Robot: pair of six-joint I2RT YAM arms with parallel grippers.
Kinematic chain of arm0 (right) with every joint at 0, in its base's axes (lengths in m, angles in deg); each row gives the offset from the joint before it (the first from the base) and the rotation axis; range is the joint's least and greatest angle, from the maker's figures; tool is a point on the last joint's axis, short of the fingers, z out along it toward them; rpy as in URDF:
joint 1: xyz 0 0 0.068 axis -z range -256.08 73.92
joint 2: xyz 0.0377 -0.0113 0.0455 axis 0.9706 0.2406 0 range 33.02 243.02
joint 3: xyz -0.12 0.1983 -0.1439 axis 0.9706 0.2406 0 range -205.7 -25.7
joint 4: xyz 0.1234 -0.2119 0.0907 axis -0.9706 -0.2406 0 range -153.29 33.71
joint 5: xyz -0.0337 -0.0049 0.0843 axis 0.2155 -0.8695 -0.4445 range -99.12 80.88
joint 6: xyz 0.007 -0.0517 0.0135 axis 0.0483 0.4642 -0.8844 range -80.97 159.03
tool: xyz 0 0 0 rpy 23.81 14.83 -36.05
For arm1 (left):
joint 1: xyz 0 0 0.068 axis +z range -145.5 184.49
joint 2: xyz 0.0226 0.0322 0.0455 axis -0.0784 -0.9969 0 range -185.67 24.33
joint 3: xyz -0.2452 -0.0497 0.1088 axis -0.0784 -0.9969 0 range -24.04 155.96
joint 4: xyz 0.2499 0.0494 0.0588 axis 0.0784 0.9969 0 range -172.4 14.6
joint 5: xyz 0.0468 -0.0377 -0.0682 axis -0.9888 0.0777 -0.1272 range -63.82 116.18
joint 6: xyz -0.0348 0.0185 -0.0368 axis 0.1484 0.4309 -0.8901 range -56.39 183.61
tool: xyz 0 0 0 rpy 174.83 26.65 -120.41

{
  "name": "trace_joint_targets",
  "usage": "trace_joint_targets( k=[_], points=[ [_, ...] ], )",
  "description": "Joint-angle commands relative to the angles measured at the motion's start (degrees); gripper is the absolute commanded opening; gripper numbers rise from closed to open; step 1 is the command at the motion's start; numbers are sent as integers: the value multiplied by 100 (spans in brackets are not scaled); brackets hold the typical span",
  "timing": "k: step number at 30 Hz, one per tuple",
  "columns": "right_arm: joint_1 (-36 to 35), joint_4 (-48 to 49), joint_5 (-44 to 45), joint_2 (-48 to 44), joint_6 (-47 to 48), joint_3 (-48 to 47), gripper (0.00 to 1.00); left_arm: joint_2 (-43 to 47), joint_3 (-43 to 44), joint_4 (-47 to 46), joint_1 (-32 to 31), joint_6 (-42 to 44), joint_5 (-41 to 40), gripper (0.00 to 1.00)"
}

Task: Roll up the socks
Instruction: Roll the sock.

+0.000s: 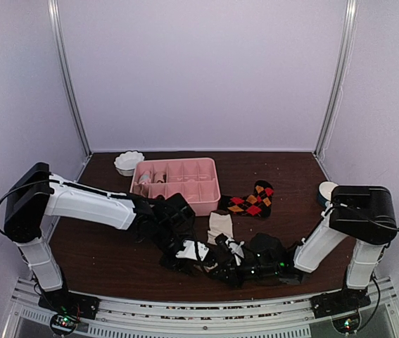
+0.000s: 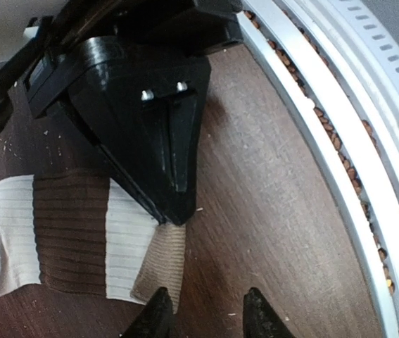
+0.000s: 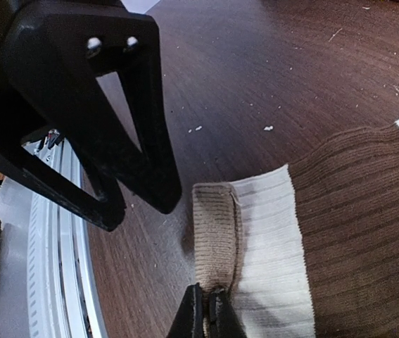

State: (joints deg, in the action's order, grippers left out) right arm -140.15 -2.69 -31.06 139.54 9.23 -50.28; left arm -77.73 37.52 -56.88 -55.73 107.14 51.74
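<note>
A cream-white sock with brown bands (image 1: pixel 220 224) lies flat near the table's front middle. In the right wrist view (image 3: pixel 340 225) its tan end (image 3: pixel 215 232) is folded over once, and my right gripper (image 3: pixel 206 315) is shut on that fold. My left gripper (image 2: pixel 206 317) is open. Its left fingertip (image 2: pixel 155 313) sits at the edge of the same tan end (image 2: pixel 160 257), and the other fingertip is over bare wood. The two grippers (image 1: pixel 188 250) (image 1: pixel 229 252) face each other closely. A black argyle sock (image 1: pixel 252 200) lies flat behind them, right of the tray.
A pink compartment tray (image 1: pixel 210 201) stands at the back middle, with a small white bowl (image 1: pixel 129 163) to its left. A white and teal round object (image 1: pixel 326 190) sits at the right edge. The metal rail of the table's front edge (image 2: pixel 340 162) runs close by the grippers.
</note>
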Motion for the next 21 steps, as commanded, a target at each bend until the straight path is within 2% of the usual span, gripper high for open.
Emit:
trace_joint_targets(
  k=[1,9,17,21],
  points=[
    [11,-1396,-163,262,-164,138,0,-357,245,-216,-24,164,-243,33],
    [11,-1465,-239,257,-219,66,0,-543,247,-430,-25,243,-625,29],
    [25,-1582,-303,250,-188,8,0,-617,281,-454,-97,334,-640,29],
    [30,-1509,-303,216,-211,51,0,-825,398,-289,-113,395,-803,23]
  ],
)
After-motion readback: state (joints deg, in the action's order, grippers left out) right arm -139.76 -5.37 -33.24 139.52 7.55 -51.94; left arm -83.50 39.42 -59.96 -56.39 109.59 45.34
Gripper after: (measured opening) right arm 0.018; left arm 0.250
